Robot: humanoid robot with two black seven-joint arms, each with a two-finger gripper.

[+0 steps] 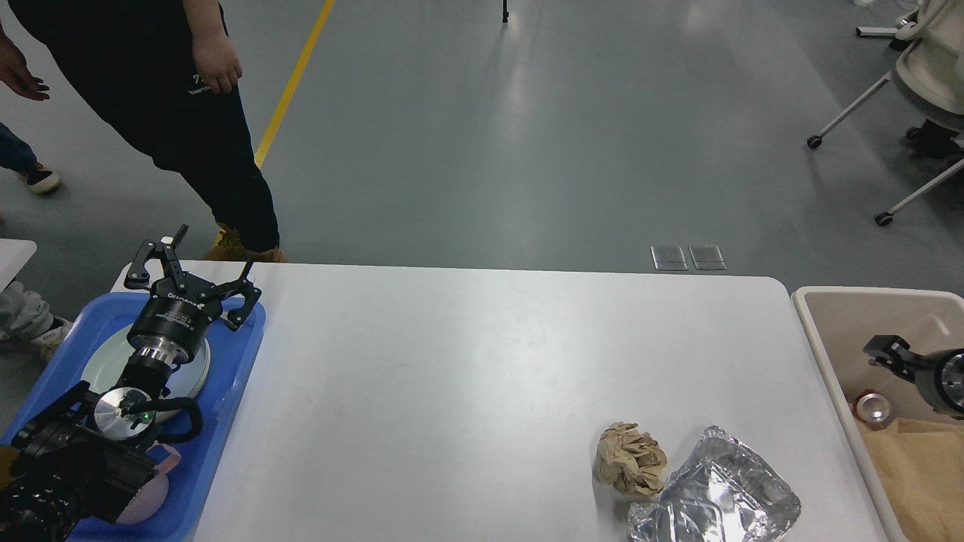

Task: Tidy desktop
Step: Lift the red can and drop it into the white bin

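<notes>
Desktop (467,391), a large white rectangular bench with rounded corners and a faintly glossy top, filling the middle of the view, mostly bare. Near its front right corner, a crumpled ball of brown paper (631,458), and touching that ball on the right, a crushed sheet of silver foil (715,497).

Off the bench's left edge, a blue plastic tray (233,376) holding a round grey plate (192,369), with a pink object (147,493) toward the tray's near end, mostly hidden by the arm. Left pincer (192,263) above the tray's far end, fingers spread apart, holding nothing.

Off the bench's right edge, a beige plastic bin (821,354) with a red and silver drink can (872,408) and some brown paper (915,474) inside. Right pincer (889,352) over the bin, seen small and dark; open or closed, cannot tell.

Likely next: clearing the paper ball and foil into the bin with the right arm, being nearer. Best taken one at a time, paper ball first. Foil probably light and springy, so a firm pinch on a raised fold, then a lift well clear of the bin wall before release.

Beyond the bench, smooth grey floor with a yellow line, a standing person in dark clothes near the far left corner, wheeled chair legs at far right.
</notes>
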